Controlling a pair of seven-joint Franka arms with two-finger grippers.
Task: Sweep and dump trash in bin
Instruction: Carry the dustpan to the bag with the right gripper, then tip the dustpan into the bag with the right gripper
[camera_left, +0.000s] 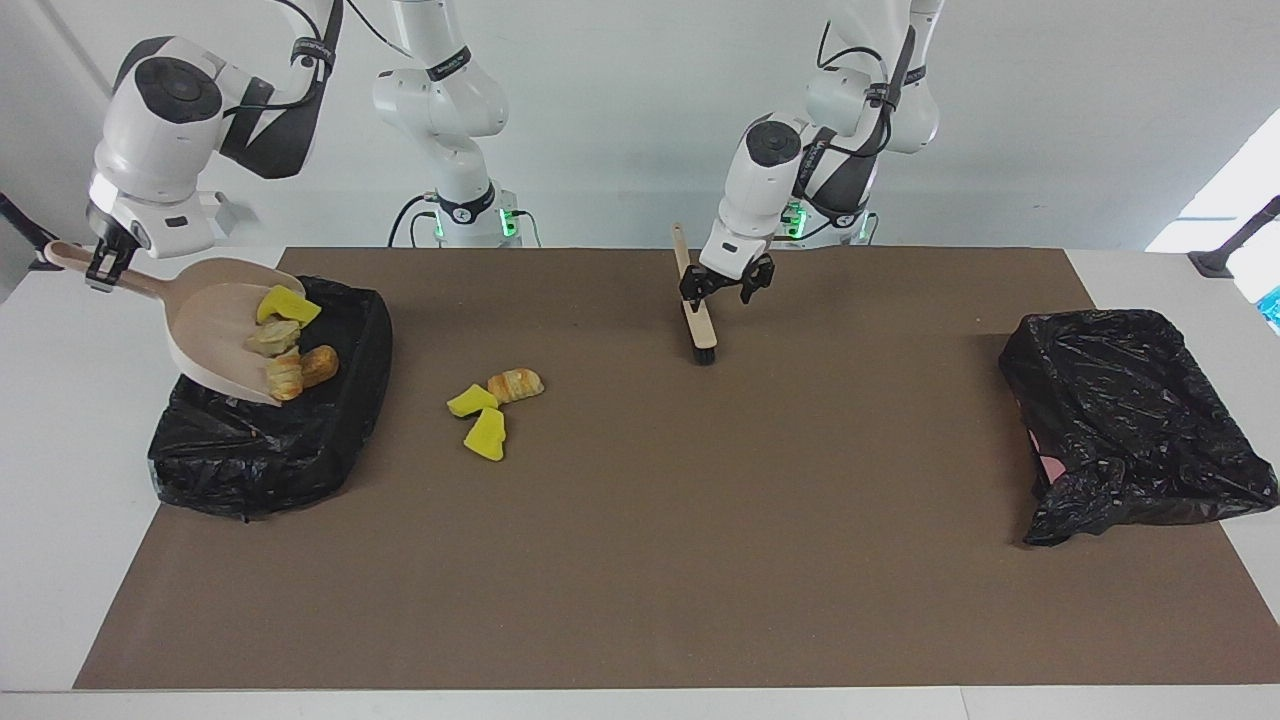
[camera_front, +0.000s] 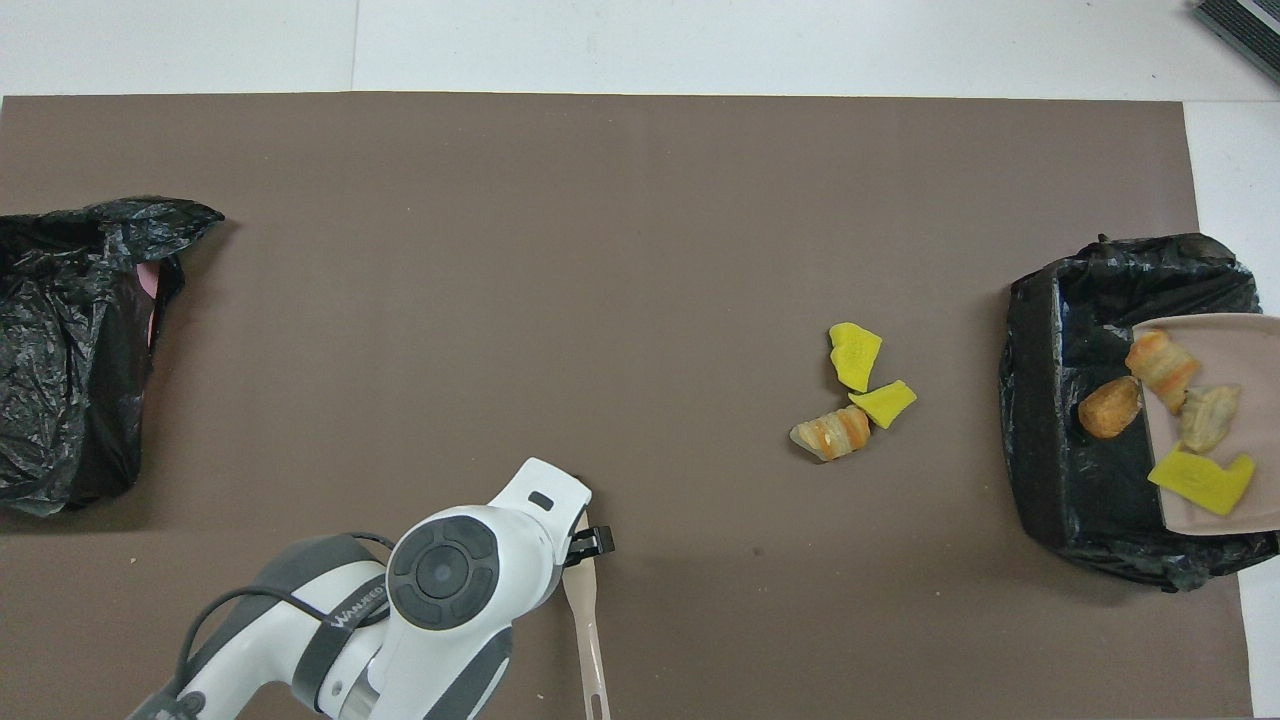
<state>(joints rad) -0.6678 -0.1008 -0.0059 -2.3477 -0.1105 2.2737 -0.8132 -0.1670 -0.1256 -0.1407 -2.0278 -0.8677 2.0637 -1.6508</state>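
- Beige plastic first: in the facing view the dustpan (camera_left: 215, 330) hangs tilted over the black-lined bin (camera_left: 260, 450) at the right arm's end of the table. The right gripper (camera_left: 100, 268) is clamped on its handle.
- Four pieces of trash (camera_left: 285, 345) crowd the pan's lower lip. If you tip it too fast, one could bounce off the bin's rim onto the mat (camera_left: 640, 520).
- Three loose chunks (camera_left: 485, 435) lie on the mat beside the bin, not yet swept.
- The left gripper (camera_left: 725, 285) stands wide. The brush (camera_left: 700, 320) lies on the mat, handle free of the fingers. If you pull away, it will likely stay put.
- From overhead, the dustpan (camera_front: 1230, 350) overlaps the bin (camera_front: 1040, 400), and one orange lump sits right at the pan's edge.
- The loose chunks (camera_front: 855, 355) are well apart from the brush (camera_front: 590, 630), so you must re-grasp it before sweeping.
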